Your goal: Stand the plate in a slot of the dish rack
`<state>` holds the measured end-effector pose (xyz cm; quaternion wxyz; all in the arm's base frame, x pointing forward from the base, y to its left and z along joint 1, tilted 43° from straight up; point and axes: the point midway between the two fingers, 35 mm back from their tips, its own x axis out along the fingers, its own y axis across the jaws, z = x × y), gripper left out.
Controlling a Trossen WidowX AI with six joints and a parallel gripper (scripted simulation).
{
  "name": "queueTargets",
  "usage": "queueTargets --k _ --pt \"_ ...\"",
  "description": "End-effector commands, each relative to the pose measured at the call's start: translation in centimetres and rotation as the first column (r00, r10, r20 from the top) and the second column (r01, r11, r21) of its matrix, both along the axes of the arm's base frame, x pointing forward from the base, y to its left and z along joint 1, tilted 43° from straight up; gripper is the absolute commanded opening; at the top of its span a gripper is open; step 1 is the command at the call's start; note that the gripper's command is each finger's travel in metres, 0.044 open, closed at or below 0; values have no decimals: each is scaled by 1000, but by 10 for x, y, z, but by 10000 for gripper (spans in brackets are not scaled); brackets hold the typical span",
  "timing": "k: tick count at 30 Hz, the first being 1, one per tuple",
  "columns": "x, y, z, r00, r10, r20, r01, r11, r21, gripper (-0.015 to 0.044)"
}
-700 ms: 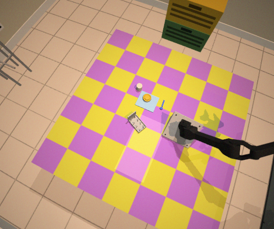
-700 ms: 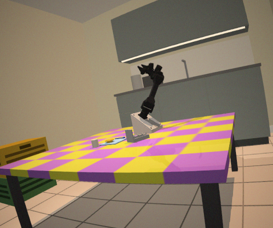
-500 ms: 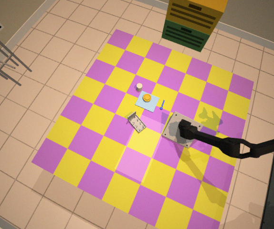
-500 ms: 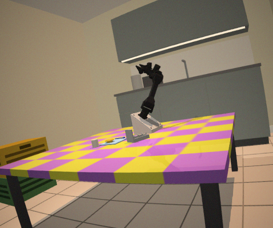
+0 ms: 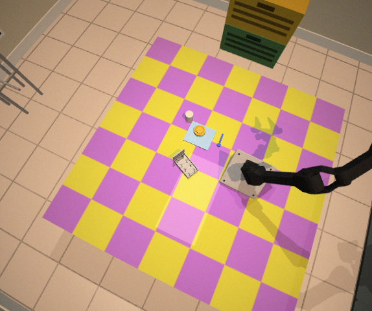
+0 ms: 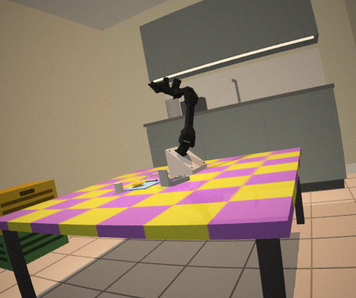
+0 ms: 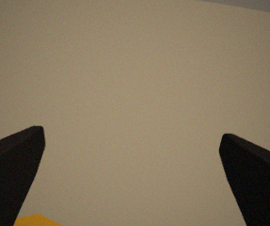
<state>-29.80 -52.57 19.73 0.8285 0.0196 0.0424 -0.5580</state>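
The orange plate lies flat on a light blue cloth. The pale grey dish rack stands on the table beside the cloth, with a tall wall at one end and small rails along its floor. No plate stands in it. My gripper is open and empty, with its two black fingers far apart. In the exterior view it is raised high above the table, well away from plate and rack. In the top view it is mostly beyond the right edge.
A white cup-like cylinder stands near the cloth's corner. A blue spoon lies on the cloth's other side. The arm's pale wedge base is near the rack. Yellow and green crates stand beyond the table.
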Motion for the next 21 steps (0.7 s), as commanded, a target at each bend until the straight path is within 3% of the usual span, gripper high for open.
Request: queueTargets --k 1,11,21 --pt "35 -17 -14 999 45 29 -47 997 56 400" --pt "150 -49 -49 978 178 109 -199 955 222 400" --pt "262 -51 -85 944 289 159 -329 861 388 400"
